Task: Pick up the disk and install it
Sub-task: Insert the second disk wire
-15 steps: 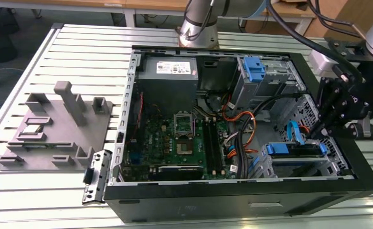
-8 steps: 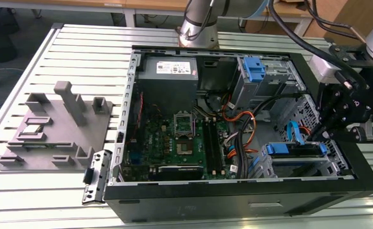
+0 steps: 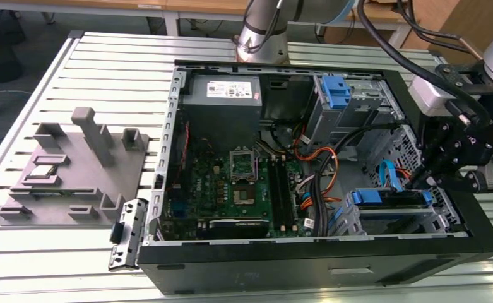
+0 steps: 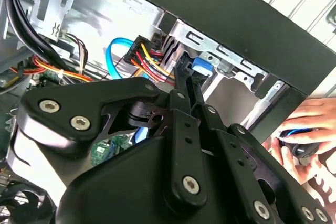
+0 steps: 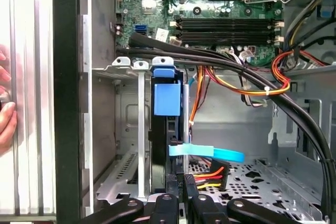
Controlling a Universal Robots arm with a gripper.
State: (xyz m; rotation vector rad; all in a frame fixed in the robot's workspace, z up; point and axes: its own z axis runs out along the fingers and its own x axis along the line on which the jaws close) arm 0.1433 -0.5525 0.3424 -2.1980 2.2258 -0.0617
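Observation:
The disk (image 3: 387,197) sits in the drive bay at the front corner of the open computer case (image 3: 314,268), on the exterior view's right, its blue side rail facing up. In the first wrist view the disk (image 5: 167,98) stands edge-on between the bay's metal walls, blue rail toward the motherboard. My gripper (image 3: 423,182) hangs just over the bay's outer end. Its fingers are shut together with nothing between them, and their tips (image 4: 184,72) reach close to the disk's blue rail (image 4: 202,66). My gripper (image 5: 181,190) lines up with the disk's end.
Orange, red and black cables (image 5: 247,77) and a flat blue cable (image 5: 210,153) run beside the bay. A grey power-supply box (image 3: 221,91) and a blue-latched cage (image 3: 334,93) sit at the case's back. A grey fixture (image 3: 69,170) lies outside. A person's hand (image 4: 299,129) rests beside the case.

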